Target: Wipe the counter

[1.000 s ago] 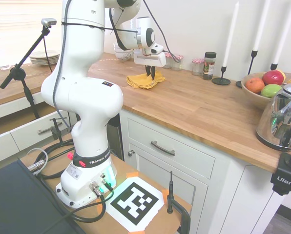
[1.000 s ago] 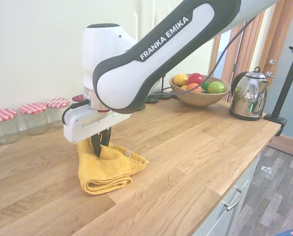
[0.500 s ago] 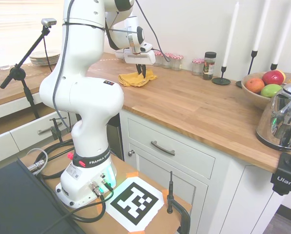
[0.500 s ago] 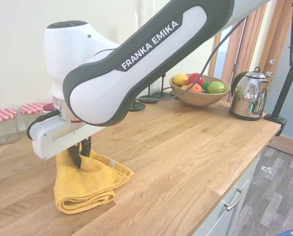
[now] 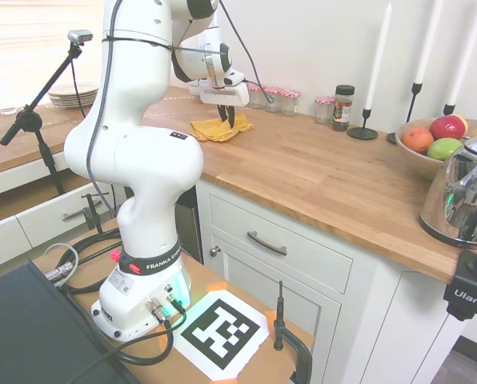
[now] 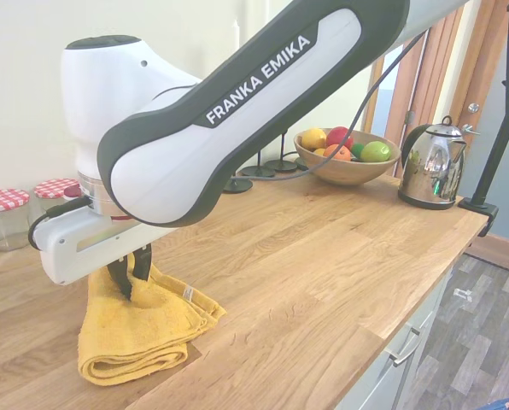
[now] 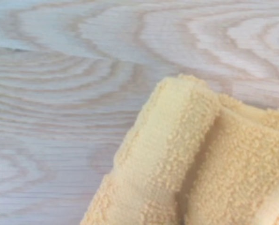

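Note:
A folded yellow cloth (image 6: 143, 329) lies flat on the wooden counter (image 6: 323, 256). My gripper (image 6: 128, 282) stands straight down over it, shut on the yellow cloth, its dark fingertips pinching a raised fold near the cloth's middle. From the other side, the yellow cloth (image 5: 210, 128) sits toward the counter's (image 5: 318, 172) left part, under the gripper (image 5: 224, 122). Close up, the wrist view shows the cloth's (image 7: 186, 164) thick rolled edge against pale wood grain (image 7: 74, 84).
Glass jars with red checked lids (image 6: 2, 215) line the wall behind the cloth. Further along stand a spice jar (image 5: 343, 106), black candle holders (image 5: 364, 128), a fruit bowl (image 5: 427, 144) and a steel kettle (image 5: 465, 192). Stacked plates (image 5: 72, 94) sit far left.
My gripper has dragged the yellow cloth along the counter, away from the fruit bowl and kettle toward the jars' end. It stays shut on the same fold.

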Robot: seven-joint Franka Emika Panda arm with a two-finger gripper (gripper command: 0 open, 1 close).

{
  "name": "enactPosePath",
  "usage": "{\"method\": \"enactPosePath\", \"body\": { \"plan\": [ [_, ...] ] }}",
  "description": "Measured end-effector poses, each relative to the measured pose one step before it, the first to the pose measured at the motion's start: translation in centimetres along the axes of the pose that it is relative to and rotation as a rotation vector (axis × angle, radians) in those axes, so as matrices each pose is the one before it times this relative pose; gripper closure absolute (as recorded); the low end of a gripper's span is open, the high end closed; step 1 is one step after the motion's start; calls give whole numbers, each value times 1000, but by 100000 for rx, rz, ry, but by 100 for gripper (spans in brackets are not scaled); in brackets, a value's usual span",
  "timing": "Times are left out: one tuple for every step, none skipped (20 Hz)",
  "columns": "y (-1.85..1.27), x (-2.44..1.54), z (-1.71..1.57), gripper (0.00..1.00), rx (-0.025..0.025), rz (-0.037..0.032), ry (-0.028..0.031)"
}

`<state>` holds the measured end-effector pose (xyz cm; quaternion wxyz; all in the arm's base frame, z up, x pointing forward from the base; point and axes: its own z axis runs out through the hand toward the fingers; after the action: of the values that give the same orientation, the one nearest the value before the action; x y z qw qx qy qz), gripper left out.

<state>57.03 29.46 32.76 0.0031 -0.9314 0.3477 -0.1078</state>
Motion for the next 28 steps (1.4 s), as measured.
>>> {"method": "enactPosePath", "body": {
  "plan": [
    [16, 23, 15, 0, -53, 75, -9],
    [31, 54, 17, 0, -92, 104, -6],
    [41, 78, 19, 0, -107, 135, 5],
    [63, 127, 19, 0, -127, 224, 1],
    [82, 144, 10, 0, -181, 282, -23],
    [99, 165, 6, 0, -174, 353, -53],
    [115, 171, 1, 0, -110, 427, -99],
    [116, 153, -4, 0, -51, 460, -142],
    [101, 146, 10, 0, -63, 359, -92],
    [105, 147, -4, 0, -61, 352, -105],
    [123, 151, -12, 0, -38, 334, -186],
    [109, 154, -1, 0, -46, 203, -99],
    [91, 115, 2, 0, -65, 130, -14],
    [110, 145, -8, 0, -69, 149, 8],
    [116, 189, -12, 0, -43, 200, -11],
    [113, 179, -15, 0, -34, 167, -39],
    [119, 199, -7, 0, -40, 156, -49],
    [141, 199, -25, 0, -37, 117, -50],
    [193, 182, -38, 0, 5, 69, -7],
    [225, 191, -49, 0, 146, 181, 89],
    [261, 205, -20, 0, 128, 199, 89],
    [348, 286, -18, 0, -85, 172, 75],
    [318, 210, -25, 0, -108, 104, 53],
    [311, 174, -42, 0, -145, 54, 47],
    [275, 147, -93, 0, -123, -64, 82],
    [285, 79, -222, 0, -2, -125, 142],
    [311, 36, -287, 0, 68, -136, 171],
    [256, 2, -415, 0, 265, -189, 294]
  ]
}}
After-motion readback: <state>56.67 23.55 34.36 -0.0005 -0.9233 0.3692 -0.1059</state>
